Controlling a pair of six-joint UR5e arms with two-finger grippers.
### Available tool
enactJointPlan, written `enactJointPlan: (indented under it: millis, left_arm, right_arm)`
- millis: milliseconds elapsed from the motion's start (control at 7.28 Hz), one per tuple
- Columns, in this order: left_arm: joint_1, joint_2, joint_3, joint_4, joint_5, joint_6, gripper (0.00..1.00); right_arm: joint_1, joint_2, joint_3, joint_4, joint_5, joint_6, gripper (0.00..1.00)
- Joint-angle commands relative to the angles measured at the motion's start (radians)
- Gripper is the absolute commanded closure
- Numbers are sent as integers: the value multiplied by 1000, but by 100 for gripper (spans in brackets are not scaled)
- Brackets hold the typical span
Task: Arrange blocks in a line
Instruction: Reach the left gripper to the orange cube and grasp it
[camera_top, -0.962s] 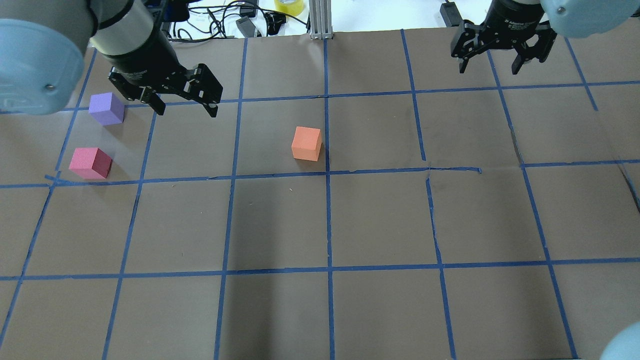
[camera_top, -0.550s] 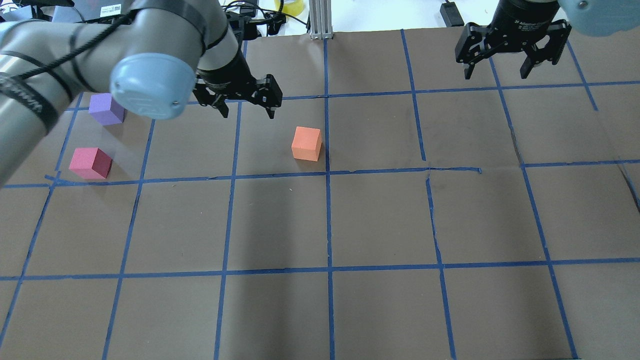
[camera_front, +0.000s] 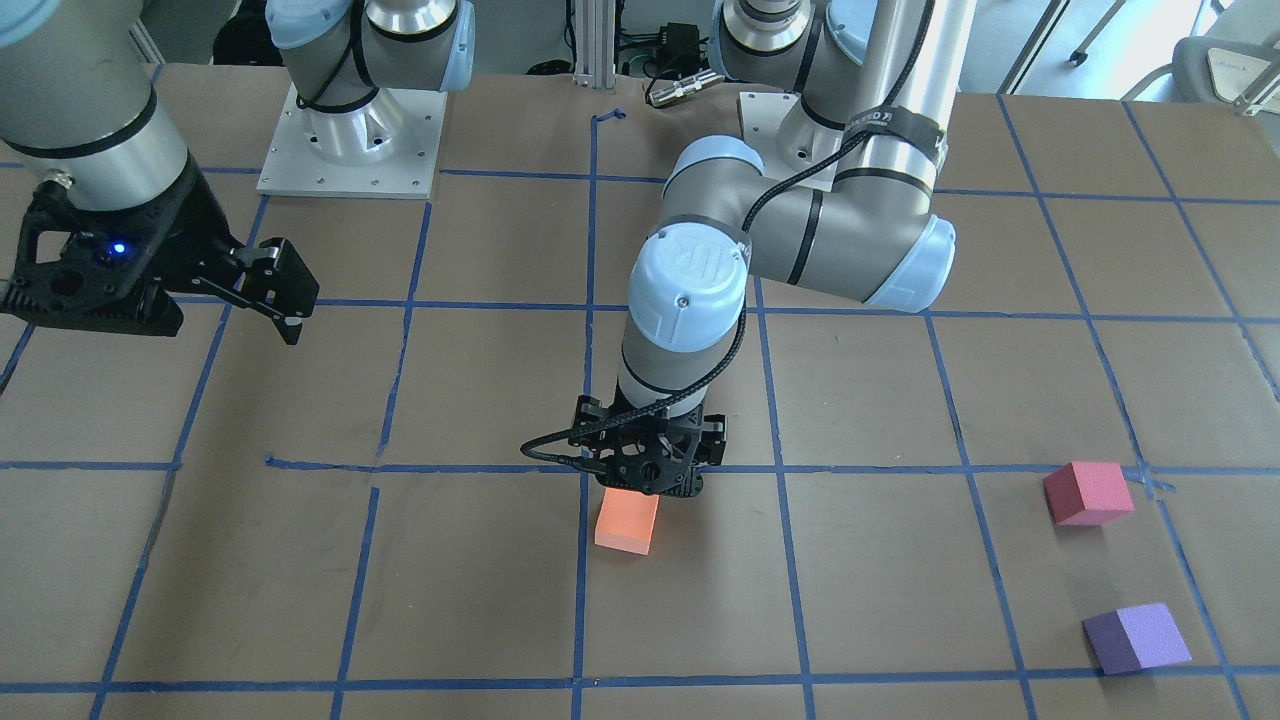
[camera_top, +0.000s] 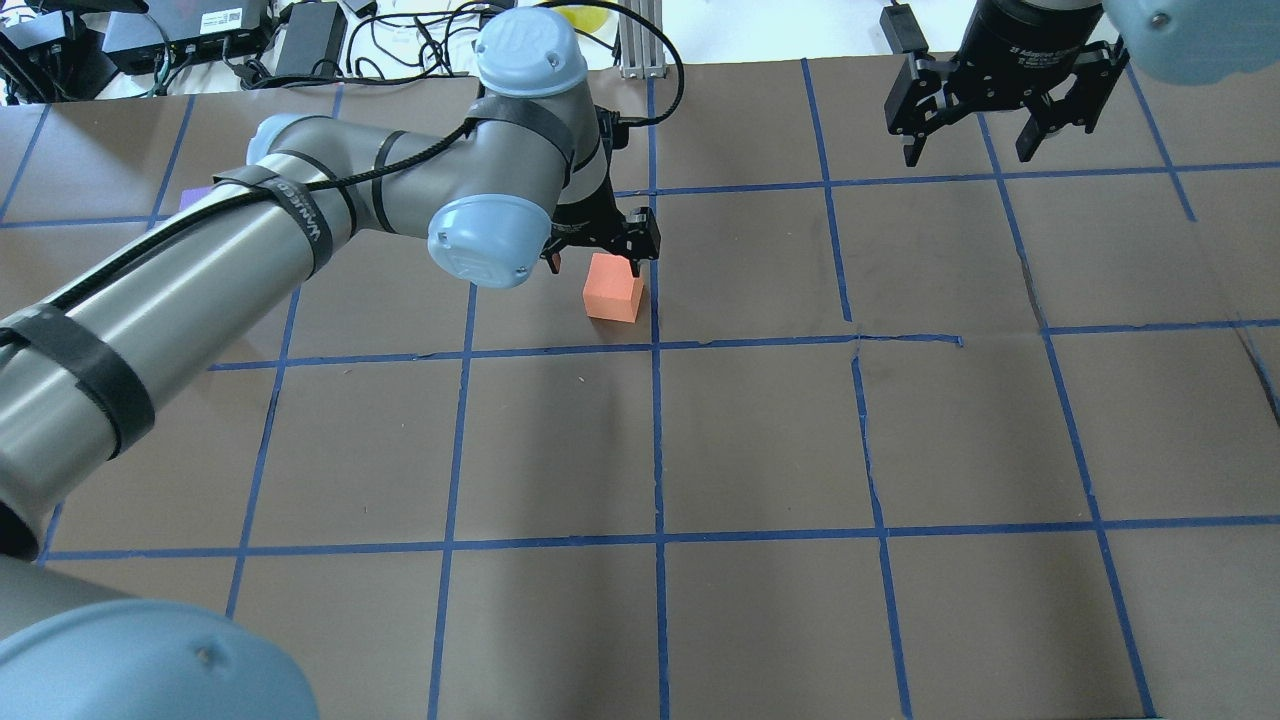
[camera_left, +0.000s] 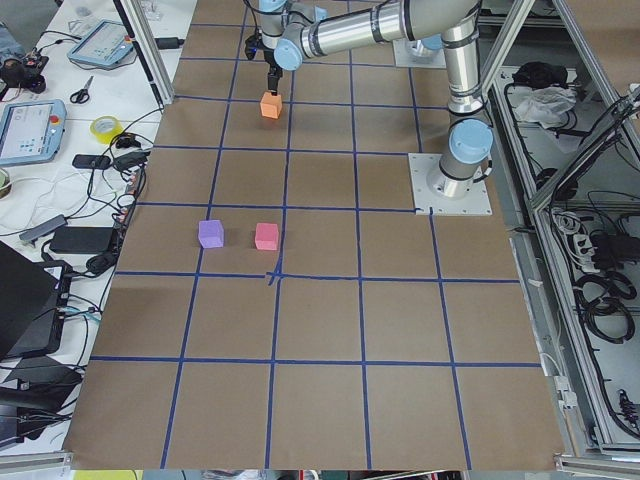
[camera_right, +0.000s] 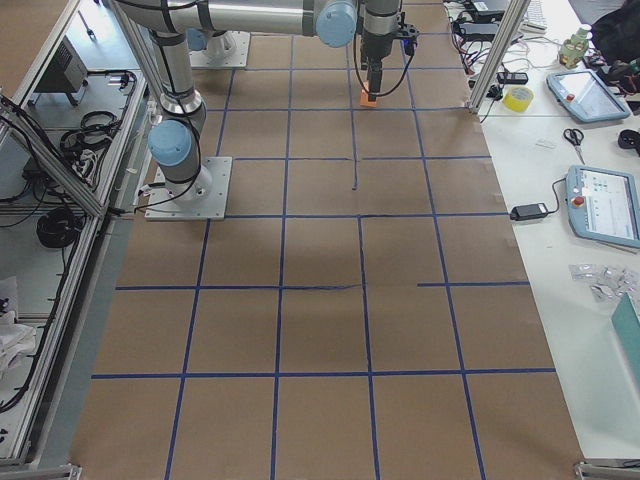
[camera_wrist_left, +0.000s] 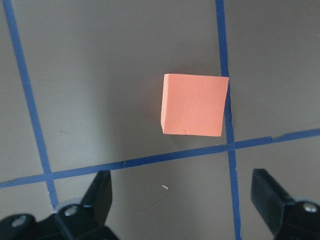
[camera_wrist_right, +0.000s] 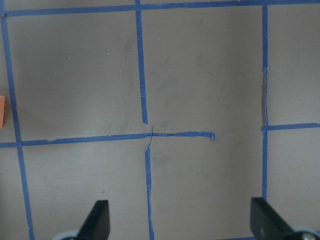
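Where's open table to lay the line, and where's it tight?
Bare: the stretch between the orange block and the pink block; the squares from the orange block toward the right gripper; the table rows nearer the robot. Tight: at the orange block, under the open left gripper, and around the pink block and purple block.

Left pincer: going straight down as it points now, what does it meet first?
Most likely the orange block: the left pincer hangs open over it, fingers to either side. Those fingers could reach the brown paper beside it first; depth is unclear.
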Motion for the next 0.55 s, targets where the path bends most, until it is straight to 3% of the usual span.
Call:
enactJointPlan:
  millis: [0,137,275,412]
  left_arm:
    - [-7,-71,2,74,2,-23,0]
    - [-7,-82,8,78,4,-29,0]
    - [-7,-108,2,78,4,-26,0]
    - [-7,-124,9,78,5,-29,47]
  right_arm:
    - [6,-43,34,2,19,-2,0]
    - [6,-52,44,1,108,5,0]
    - [5,-50,45,1,108,7,0]
    - [5,-50,47,1,102,3,0]
